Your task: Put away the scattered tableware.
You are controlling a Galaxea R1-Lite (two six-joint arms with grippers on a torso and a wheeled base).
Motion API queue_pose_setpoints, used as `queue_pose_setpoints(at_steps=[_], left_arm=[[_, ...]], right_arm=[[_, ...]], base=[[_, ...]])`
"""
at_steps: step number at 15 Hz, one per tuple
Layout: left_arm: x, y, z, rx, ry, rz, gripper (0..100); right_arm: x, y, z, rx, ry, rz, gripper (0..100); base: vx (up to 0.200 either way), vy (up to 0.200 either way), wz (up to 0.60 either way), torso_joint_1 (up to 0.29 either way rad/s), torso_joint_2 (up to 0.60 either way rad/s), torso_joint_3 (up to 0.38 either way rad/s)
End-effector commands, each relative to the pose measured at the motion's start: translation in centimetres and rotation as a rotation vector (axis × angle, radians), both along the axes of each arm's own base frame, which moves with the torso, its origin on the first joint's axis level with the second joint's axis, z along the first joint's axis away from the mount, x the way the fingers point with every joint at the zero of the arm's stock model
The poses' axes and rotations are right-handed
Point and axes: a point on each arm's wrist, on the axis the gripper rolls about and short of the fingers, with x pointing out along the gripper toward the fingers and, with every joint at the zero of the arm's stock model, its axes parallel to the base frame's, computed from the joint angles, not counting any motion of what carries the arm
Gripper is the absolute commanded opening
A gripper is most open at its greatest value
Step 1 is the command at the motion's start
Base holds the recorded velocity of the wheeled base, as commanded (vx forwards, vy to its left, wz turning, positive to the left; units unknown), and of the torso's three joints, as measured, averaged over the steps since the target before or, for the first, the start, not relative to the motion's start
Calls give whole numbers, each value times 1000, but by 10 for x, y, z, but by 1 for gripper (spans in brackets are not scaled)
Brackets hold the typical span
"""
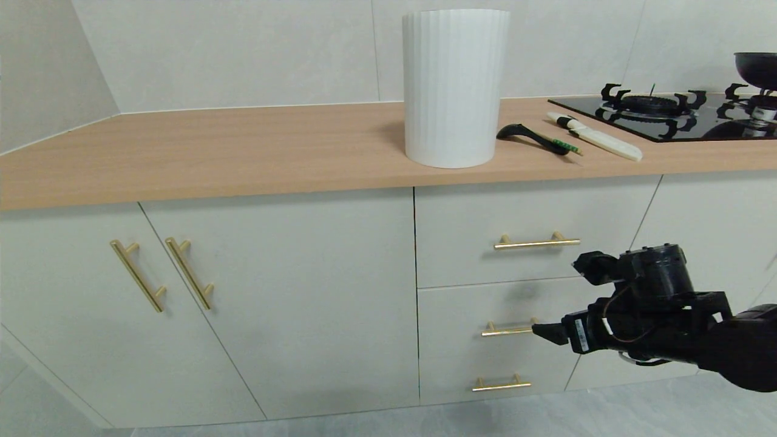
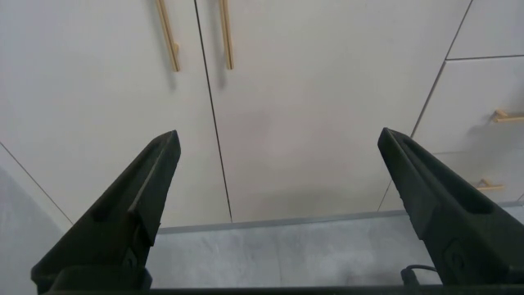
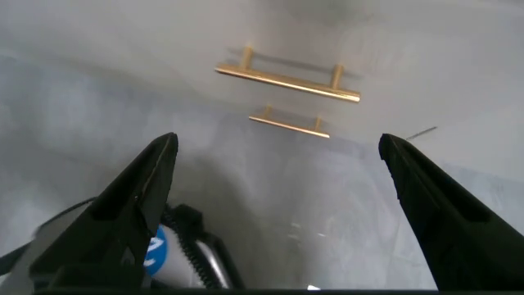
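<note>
A long wooden bench is seen above pale cupboards. A tall white ribbed tub is set upright on it, near the middle. Just beside the tub, on the side of the stove, a black ladle with a long handle is laid flat. A thin green stick is laid by the end of the ladle's handle, and whether the two touch cannot be told. A white knife with a black and white handle is laid flat between the ladle and the black glass stove. A dark round pan is set on the far burner.

The right gripper is held low in front of the three pale drawers, well below the bench. Its jaws are spread wide and nothing is held in them. One dark tip is seen right by the end of the gold bar handle on the middle drawer; a touch cannot be told.

The left gripper is held in front of two pale cupboard doors with gold handles, above the grey floor. Its jaws are spread wide too, and nothing is held between them.
</note>
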Motion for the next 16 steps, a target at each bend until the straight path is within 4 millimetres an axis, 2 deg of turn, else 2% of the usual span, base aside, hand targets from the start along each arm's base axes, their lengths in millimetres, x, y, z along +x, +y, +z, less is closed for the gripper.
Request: queue_pose_setpoints(at_steps=[1, 4, 8, 11, 16], left_arm=[[0, 0, 0, 0, 0, 0, 100], [0, 0, 0, 0, 1, 0, 100], [0, 0, 0, 0, 0, 0, 100], [0, 0, 0, 0, 0, 0, 100], [0, 0, 0, 0, 1, 0, 100]], right_arm=[[15, 4, -41, -41, 70, -26, 100], [32, 7, -74, -67, 18, -100, 100], [47, 11, -100, -41, -81, -159, 100], [53, 12, -111, -45, -97, -175, 100], [63, 14, -116, -35, -155, -222, 100]], base=[[0, 0, 0, 0, 0, 0], [0, 0, 0, 0, 0, 0], [0, 0, 0, 0, 0, 0], [0, 0, 0, 0, 0, 0], [0, 0, 0, 0, 0, 0]])
